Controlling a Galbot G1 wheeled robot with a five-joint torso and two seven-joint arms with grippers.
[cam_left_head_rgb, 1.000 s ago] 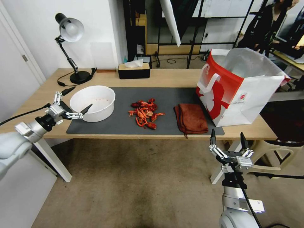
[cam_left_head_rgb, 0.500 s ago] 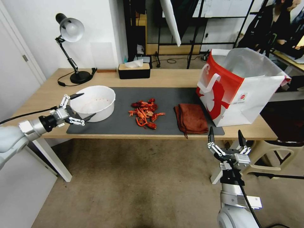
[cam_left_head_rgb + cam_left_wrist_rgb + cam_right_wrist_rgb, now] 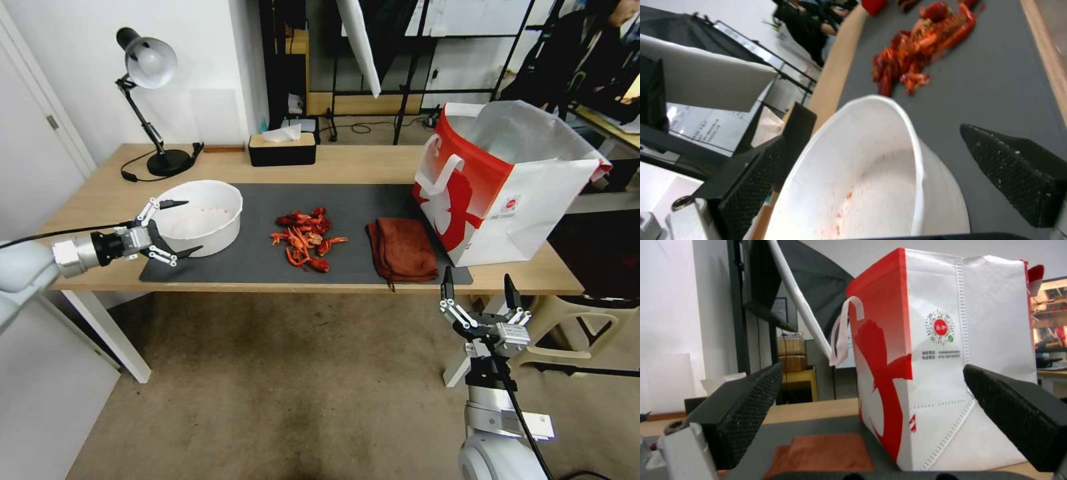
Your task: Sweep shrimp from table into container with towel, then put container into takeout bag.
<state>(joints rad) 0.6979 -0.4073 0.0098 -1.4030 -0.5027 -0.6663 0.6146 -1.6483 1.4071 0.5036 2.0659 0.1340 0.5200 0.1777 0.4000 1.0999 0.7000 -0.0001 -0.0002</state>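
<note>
Both grippers stand spread: the left gripper has closed in to straddle the container rim, nearly ready to grasp, while the right gripper waits above table height near the front edge

Even, bright indoor light with soft, faint shadows; straight lines bow toward the head view's edges. In the left wrist view, the red-orange shellfish pile is blurred.
</note>
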